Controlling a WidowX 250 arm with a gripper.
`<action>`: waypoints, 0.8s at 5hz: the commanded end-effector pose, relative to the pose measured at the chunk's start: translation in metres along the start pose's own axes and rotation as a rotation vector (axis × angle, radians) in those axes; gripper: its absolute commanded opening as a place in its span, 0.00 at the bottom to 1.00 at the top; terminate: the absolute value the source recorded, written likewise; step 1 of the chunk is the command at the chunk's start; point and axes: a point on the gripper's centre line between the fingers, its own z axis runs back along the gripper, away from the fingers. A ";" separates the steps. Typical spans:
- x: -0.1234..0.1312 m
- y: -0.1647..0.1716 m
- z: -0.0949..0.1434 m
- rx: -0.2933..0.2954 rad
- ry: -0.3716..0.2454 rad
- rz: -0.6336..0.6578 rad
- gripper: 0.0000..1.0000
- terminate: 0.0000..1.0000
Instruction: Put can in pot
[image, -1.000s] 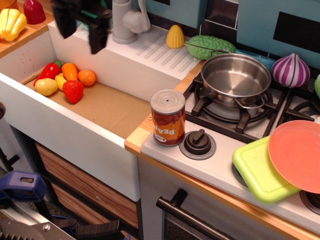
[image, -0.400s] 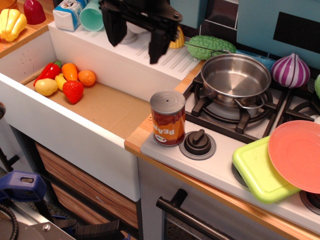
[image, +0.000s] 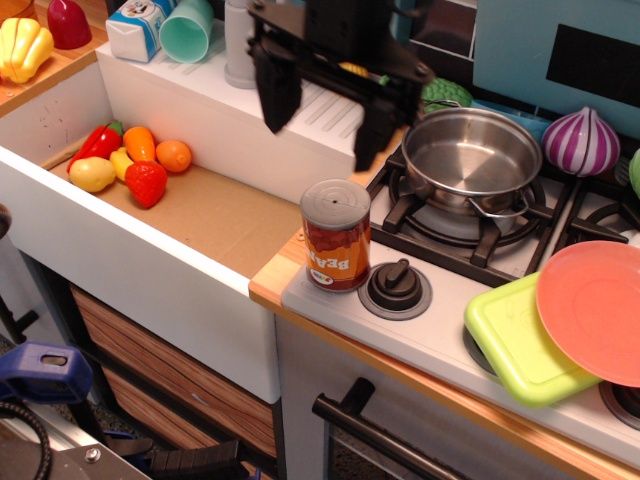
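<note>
Hanging in the air above the can (image: 336, 235), the black gripper (image: 322, 118) has its two fingers (image: 275, 92) spread wide apart, and they hold nothing. One finger points down on the sink side of the can and the other points down on the pot side. Both tips are well above the can's grey top and do not touch it. The can stands upright at the front of the stove, close to the edge of the wooden counter (image: 275, 270). Its red-orange label faces the front. Just beside the can, on the side away from the sink, is a round dark knob (image: 397, 285). Behind the can and a bit farther along the stove, the shiny pot (image: 470, 155) sits on the black burner grate (image: 500, 230), with nothing inside it. A purple onion (image: 581, 141) rests beyond the pot. Farther from the can than the knob is a green lid (image: 520, 340) with a pink plate (image: 592, 310) lying partly on top of it. On the other side of the can is the big white sink (image: 140, 270), and toy fruit and veggies (image: 130, 160) are piled in its far corner. Up behind the sink, a mint-green cup (image: 187, 28) lies on its side next to a little milk carton (image: 135, 30).
</note>
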 end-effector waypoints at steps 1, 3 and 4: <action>0.004 -0.017 -0.002 -0.010 -0.087 0.016 1.00 0.00; 0.011 -0.012 -0.022 -0.021 -0.118 -0.003 1.00 0.00; 0.011 -0.007 -0.029 -0.033 -0.115 -0.011 1.00 0.00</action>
